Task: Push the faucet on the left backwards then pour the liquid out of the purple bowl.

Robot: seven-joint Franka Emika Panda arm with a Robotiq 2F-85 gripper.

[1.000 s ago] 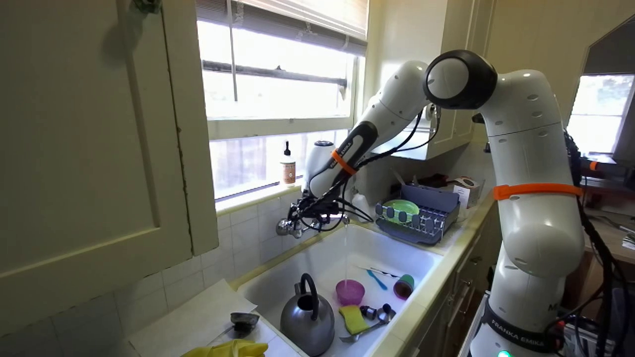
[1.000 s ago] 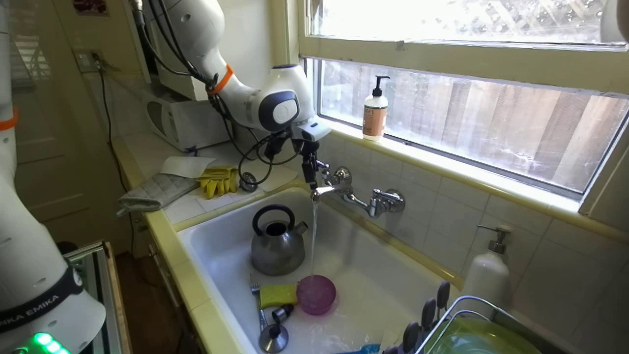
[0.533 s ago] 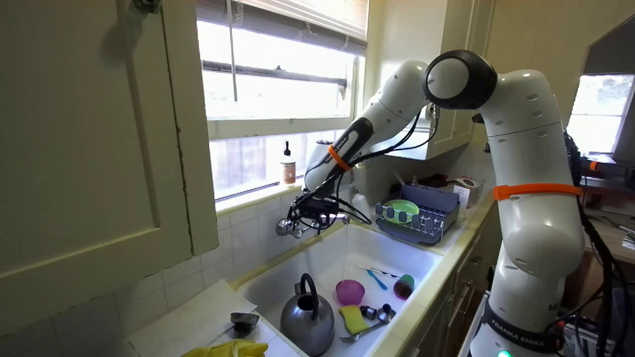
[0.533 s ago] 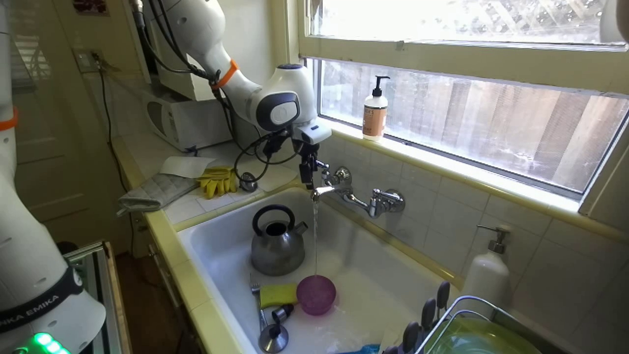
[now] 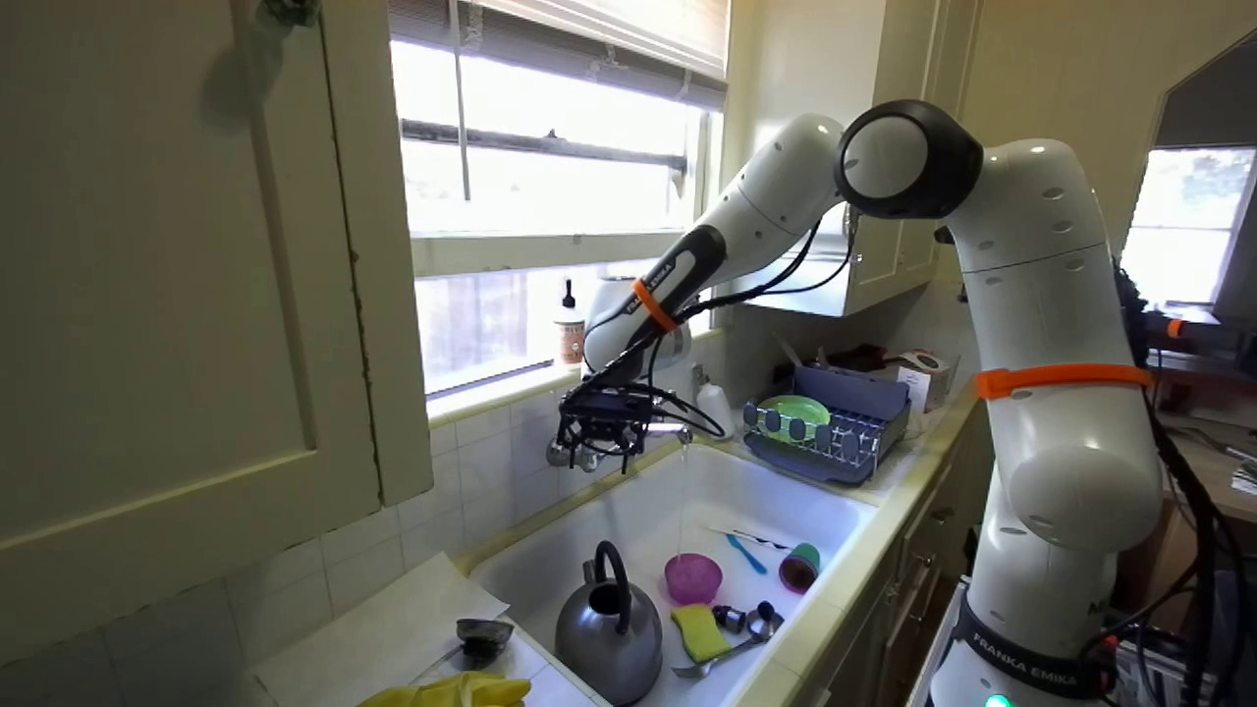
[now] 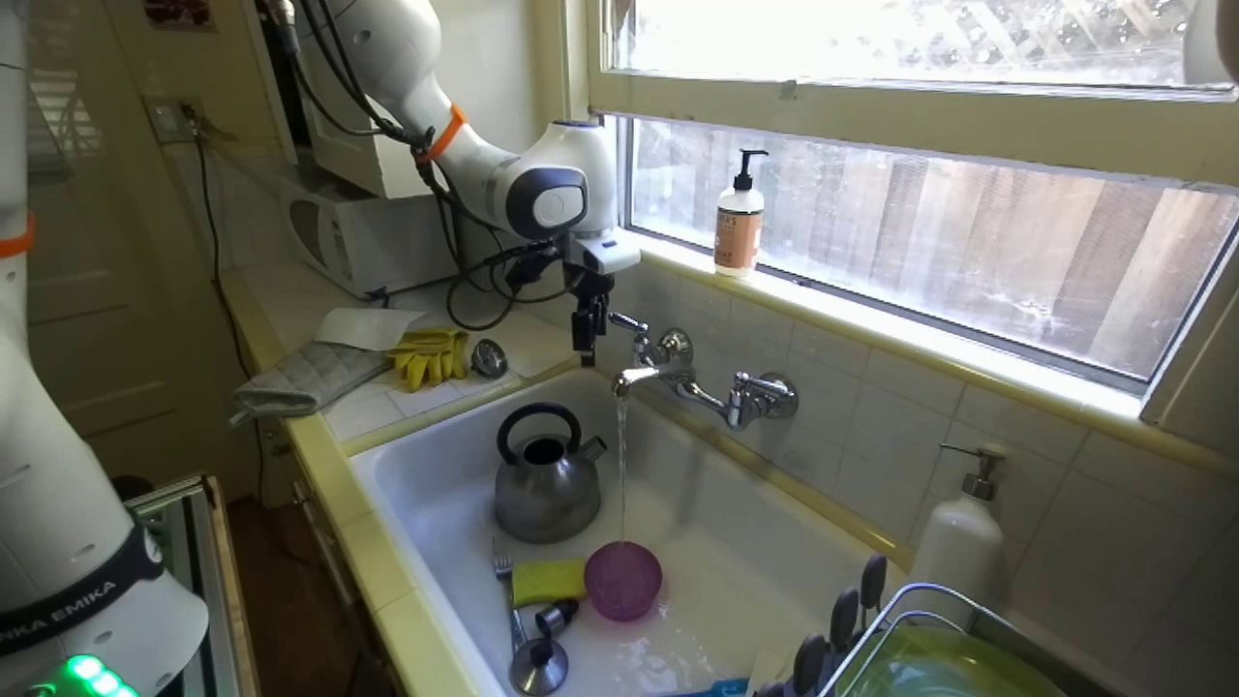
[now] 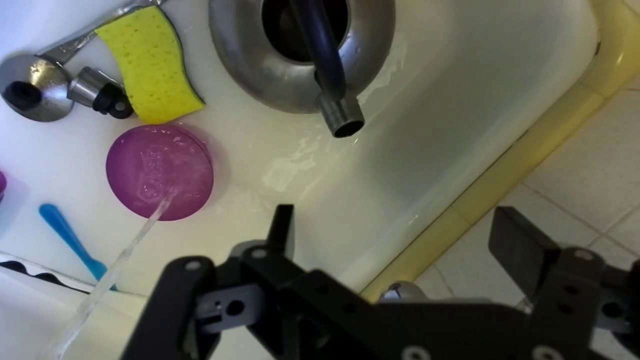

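Near the faucet (image 6: 668,369), hovers with gripper (image 7: 393,220) spread wide and empty. Below the faucet, under its water (image 6: 622,465), find the bowl (image 5: 693,579): probably light, stiff plastic, but slick and water-weighted. Best pinched firmly at the rim.

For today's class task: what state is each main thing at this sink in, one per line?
Faucet: on, water running
Bowl: upright, water pouring in
Kettle: upright, open on top
Gripper: open, holding nothing
Sponge: lying flat
Soap bottle: upright
Dish rack: loaded
Blind: partly raised
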